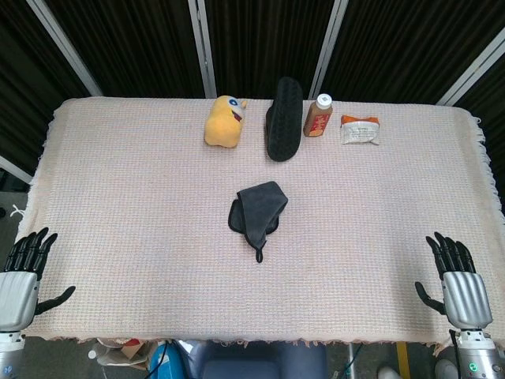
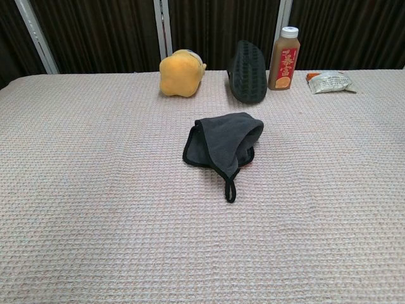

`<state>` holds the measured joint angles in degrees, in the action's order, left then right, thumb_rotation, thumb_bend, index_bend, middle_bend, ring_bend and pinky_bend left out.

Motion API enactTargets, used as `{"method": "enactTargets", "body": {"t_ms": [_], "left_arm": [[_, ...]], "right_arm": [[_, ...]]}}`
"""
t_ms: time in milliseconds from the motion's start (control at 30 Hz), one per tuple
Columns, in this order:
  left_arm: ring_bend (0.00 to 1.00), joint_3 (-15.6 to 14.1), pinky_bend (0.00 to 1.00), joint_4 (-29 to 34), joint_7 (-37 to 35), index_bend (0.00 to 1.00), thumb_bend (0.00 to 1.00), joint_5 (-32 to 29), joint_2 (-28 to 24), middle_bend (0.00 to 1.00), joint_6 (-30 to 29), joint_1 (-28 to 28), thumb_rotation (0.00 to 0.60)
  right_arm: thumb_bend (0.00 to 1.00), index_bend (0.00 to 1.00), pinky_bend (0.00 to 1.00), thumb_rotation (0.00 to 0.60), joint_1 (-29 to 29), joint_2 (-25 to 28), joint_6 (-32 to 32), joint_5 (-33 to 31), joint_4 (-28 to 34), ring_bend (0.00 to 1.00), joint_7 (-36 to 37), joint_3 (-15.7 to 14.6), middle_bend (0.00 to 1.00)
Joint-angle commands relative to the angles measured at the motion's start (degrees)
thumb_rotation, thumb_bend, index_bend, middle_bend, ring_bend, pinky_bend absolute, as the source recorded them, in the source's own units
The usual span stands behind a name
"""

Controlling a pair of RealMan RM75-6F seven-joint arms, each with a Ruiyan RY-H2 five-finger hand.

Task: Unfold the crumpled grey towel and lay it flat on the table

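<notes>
The left hand (image 1: 20,272) hovers above the near left corner of the counter (image 1: 118,197), fingers (image 1: 31,245) spread and holding nothing. It shows in the head view only.

The grey towel (image 1: 259,212) lies bunched at the centre of the counter, well away from both sets of fingers and roughly midway between them. Its black-edged layers are folded over one another, and a hanging loop (image 2: 231,189) trails toward the near edge.

Beyond the towel, far from the fingers, a row stands along the far edge: a yellow plush toy (image 1: 223,122), a dark shoe (image 1: 282,118), a brown bottle (image 1: 318,115) and a snack packet (image 1: 360,129).

The right hand (image 1: 456,280) hovers above the near right corner, fingers likewise spread and holding nothing.

Neither hand touches the towel; the unfolding is judged not yet begun.

Probable faults:
- Pinching several layers at once would drag the bundle instead of opening it.
- Grasping only the loop would lift the towel without spreading it.
- Fingers pressing deep may catch the woven counter cover and wrinkle it.
- A long forward reach could carry the towel into the far row and tip the bottle.
</notes>
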<state>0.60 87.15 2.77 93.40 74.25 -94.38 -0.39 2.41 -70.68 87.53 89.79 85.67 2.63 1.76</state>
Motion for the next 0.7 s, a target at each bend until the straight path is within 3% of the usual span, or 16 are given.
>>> {"method": "enactTargets", "body": {"t_ms": [33, 700], "left_arm": [[0.00, -0.02, 0.05, 0.01, 0.00, 0.00, 0.00, 0.03, 0.02, 0.00, 0.00, 0.00, 0.600], [0.00, -0.07, 0.05, -0.47, 0.31, 0.00, 0.00, -0.15, 0.23, 0.00, 0.09, 0.07, 0.600]], "right_arm": [[0.31, 0.05, 0.05, 0.600, -0.18, 0.00, 0.16, 0.12, -0.09, 0.00, 0.06, -0.20, 0.05], [0.31, 0.05, 0.05, 0.600, 0.12, -0.96, 0.01, 0.70, -1.20, 0.00, 0.33, -0.36, 0.05]]}}
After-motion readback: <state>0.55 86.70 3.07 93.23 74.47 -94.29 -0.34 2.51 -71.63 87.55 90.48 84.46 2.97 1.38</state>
